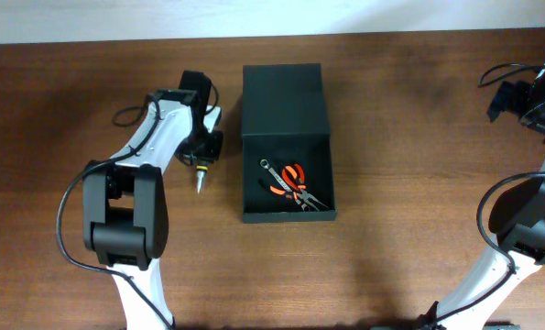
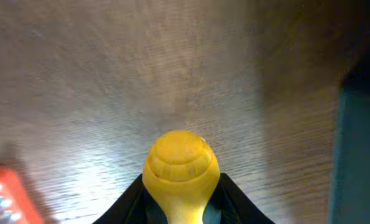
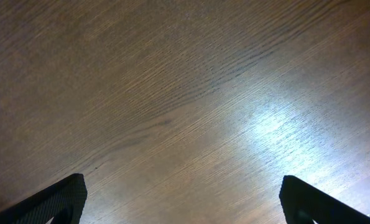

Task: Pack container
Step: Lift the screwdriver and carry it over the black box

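The container (image 1: 287, 137) is a dark green-black box at the table's middle, with its flap lid (image 1: 282, 99) laid open toward the back. Inside lie orange-handled pliers (image 1: 293, 184) and a small wrench (image 1: 274, 170). My left gripper (image 1: 202, 158) is just left of the box, shut on a yellow-handled screwdriver (image 1: 199, 179). In the left wrist view the yellow handle (image 2: 181, 171) sits between the jaws, and the box's wall (image 2: 362, 155) shows at the right. My right gripper (image 3: 181, 202) is open and empty over bare wood, far right of the box in the overhead view (image 1: 510, 99).
The table is brown wood. A blurred orange-red object (image 2: 4, 196) lies at the lower left of the left wrist view. The left arm (image 1: 130, 206) stretches from the front edge. The right arm (image 1: 524, 229) stands at the far right.
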`<act>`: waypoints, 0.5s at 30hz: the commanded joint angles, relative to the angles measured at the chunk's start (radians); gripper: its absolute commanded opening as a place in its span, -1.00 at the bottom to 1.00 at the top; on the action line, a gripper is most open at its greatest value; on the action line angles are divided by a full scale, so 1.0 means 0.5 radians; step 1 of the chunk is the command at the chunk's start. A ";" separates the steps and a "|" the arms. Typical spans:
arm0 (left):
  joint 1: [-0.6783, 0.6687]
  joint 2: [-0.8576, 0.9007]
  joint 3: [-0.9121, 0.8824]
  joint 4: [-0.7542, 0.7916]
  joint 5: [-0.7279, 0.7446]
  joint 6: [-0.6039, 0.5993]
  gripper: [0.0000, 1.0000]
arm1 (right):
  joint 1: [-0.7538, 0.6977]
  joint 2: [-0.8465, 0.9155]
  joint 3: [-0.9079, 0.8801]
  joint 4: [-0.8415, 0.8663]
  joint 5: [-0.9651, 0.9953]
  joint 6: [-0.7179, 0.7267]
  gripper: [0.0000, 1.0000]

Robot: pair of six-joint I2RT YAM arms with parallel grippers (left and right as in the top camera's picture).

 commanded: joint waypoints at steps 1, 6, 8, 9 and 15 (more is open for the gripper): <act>0.002 -0.001 0.182 -0.074 0.015 -0.005 -0.38 | -0.008 -0.016 -0.001 0.005 0.009 0.017 0.98; -0.011 -0.001 0.505 -0.292 0.016 -0.006 -0.38 | -0.008 -0.016 -0.001 0.005 0.009 0.017 0.97; -0.018 -0.001 0.623 -0.369 0.016 -0.005 -0.38 | -0.008 -0.016 -0.001 0.005 0.009 0.017 0.98; -0.025 -0.001 0.676 -0.403 0.015 -0.005 -0.38 | -0.008 -0.016 -0.001 0.005 0.009 0.017 0.98; -0.119 -0.001 0.994 -0.560 0.016 -0.006 -0.39 | -0.008 -0.016 -0.001 0.005 0.009 0.017 0.98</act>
